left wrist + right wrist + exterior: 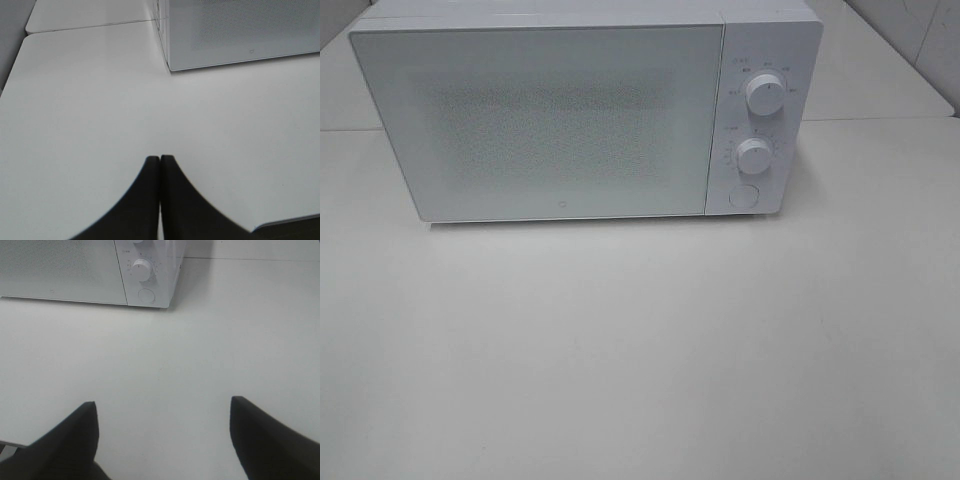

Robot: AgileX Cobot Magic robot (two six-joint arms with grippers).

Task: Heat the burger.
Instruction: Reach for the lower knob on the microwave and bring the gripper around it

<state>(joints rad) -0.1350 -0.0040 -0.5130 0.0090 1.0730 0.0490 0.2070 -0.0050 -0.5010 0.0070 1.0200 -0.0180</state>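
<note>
With the microwave shut and no burger showing, left tool clenched empty, right tool released, opening the door looks next.

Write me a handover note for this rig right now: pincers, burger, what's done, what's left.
Left pincer: shut, empty, over the table near the microwave's left front corner.
Right pincer: open, empty, over the table in front of the knobs.
Burger: in no view. The door is shut and hides the inside.
Done: cannot tell if it is loaded.
Left: probably check inside, then set the knobs.
</note>
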